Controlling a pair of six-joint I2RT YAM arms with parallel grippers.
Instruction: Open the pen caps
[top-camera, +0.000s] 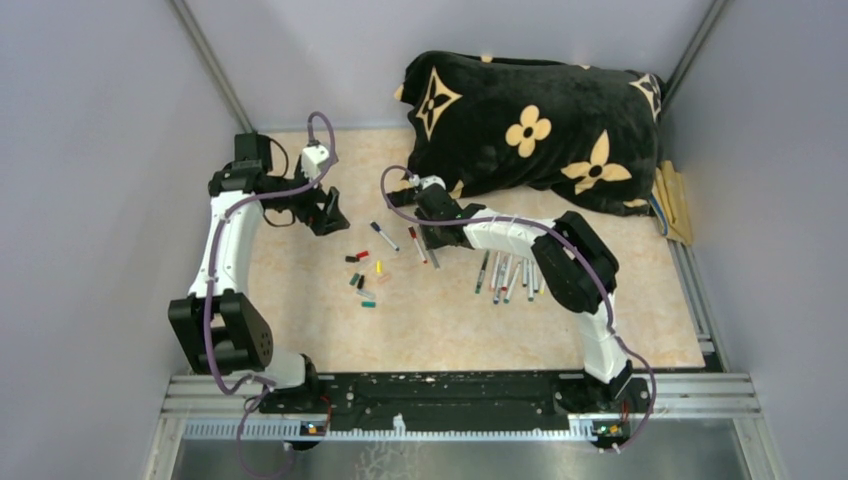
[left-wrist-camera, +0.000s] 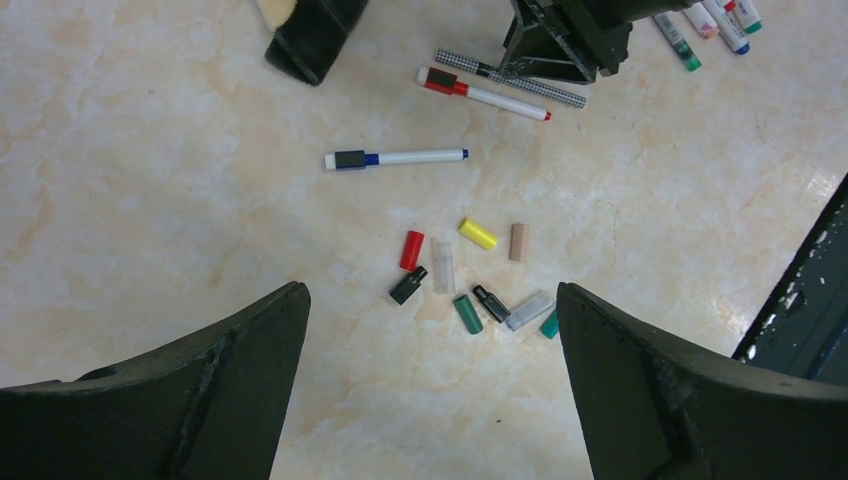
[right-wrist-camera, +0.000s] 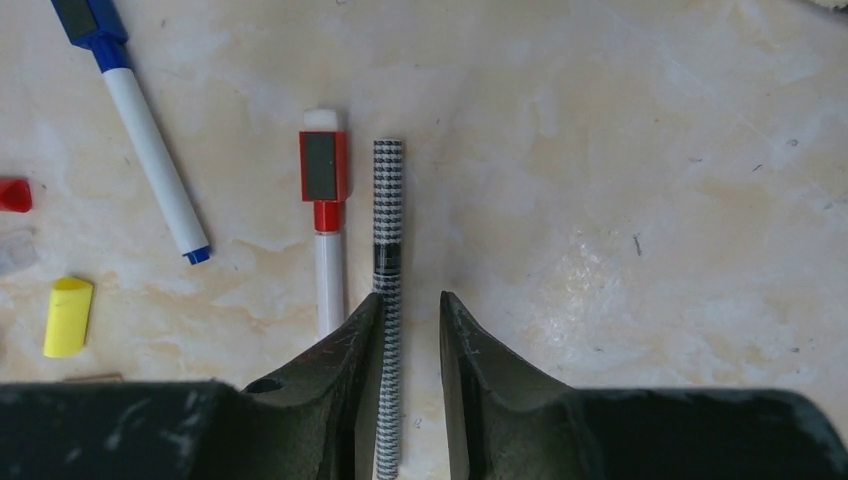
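Note:
Several loose pen caps (left-wrist-camera: 478, 233) in red, yellow, green, teal, black and grey lie in a cluster on the table, also seen from above (top-camera: 365, 275). My left gripper (left-wrist-camera: 428, 296) is wide open and empty above this cluster. A blue pen (right-wrist-camera: 150, 160), a red pen (right-wrist-camera: 325, 220) and a houndstooth-patterned pen (right-wrist-camera: 387, 230) lie side by side, all capped. My right gripper (right-wrist-camera: 412, 300) is narrowly open and straddles the houndstooth pen. The pen rests against the left finger, with a gap to the right finger. From above, the right gripper (top-camera: 428, 243) sits at these pens.
A bunch of several more pens (top-camera: 510, 275) lies under the right forearm. The black flower-patterned pillow (top-camera: 530, 120) fills the back right, with a tan cloth (top-camera: 675, 205) beside it. Grey walls close in on both sides.

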